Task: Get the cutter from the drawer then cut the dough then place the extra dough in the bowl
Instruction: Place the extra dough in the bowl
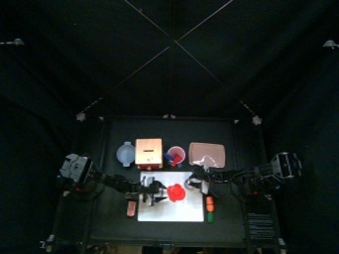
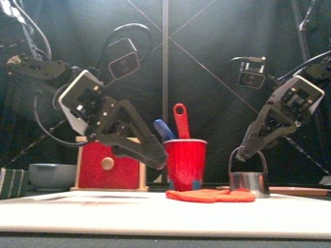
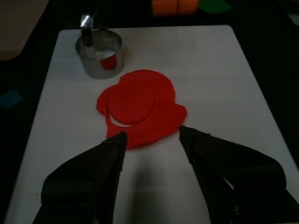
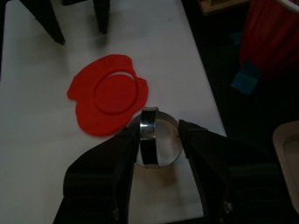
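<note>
Right end effector (image 4: 162, 129) apart over cutter (image 4: 160, 140) — left end effector (image 3: 155, 136) apart, covering dough (image 3: 146, 101) edge.

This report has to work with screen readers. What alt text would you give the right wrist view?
The right gripper sits over a round metal cutter standing on a white cutting board, right beside a flat piece of red dough marked with a circular cut. The left gripper shows beyond the dough, and a red cup stands off the board.
</note>
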Controlling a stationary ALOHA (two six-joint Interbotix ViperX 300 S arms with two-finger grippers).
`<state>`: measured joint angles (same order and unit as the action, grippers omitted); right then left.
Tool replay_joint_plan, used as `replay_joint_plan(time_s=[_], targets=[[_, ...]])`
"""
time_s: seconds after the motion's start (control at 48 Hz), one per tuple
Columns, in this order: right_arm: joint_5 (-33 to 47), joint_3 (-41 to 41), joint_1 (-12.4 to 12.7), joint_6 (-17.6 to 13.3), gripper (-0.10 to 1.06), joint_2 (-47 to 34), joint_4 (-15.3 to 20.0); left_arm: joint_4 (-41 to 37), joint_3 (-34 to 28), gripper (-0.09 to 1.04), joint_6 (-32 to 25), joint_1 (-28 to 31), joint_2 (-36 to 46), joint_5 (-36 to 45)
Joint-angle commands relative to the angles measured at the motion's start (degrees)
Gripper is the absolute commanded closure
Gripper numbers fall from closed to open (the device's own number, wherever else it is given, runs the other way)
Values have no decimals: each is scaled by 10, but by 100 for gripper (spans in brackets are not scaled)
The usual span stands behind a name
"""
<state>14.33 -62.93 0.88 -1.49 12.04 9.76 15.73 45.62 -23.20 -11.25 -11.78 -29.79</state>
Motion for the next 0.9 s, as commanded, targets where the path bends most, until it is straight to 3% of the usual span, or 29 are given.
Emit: replay_joint_plan(time_s=[0.021, 0.25, 0.521, 0.625, 0.792, 0.896], targets=[[2, 7, 1, -1, 18, 2, 5, -4, -31, 6, -44, 5, 9, 37], [2, 6, 1, 0, 18, 0, 5, -12, -89, 7, -141, 18, -29, 137], [0, 7, -3, -1, 18, 0, 13, -84, -128, 7, -250, 55, -13, 283], [-8, 8, -4, -2, 18, 0, 15, -120, -143, 7, -262, 61, -15, 331], [-9, 10, -3, -2, 18, 0, 14, -129, -151, 8, -264, 61, -16, 338], [-10, 10, -4, -2, 18, 0, 15, -77, -155, 8, -241, 62, 4, 323]])
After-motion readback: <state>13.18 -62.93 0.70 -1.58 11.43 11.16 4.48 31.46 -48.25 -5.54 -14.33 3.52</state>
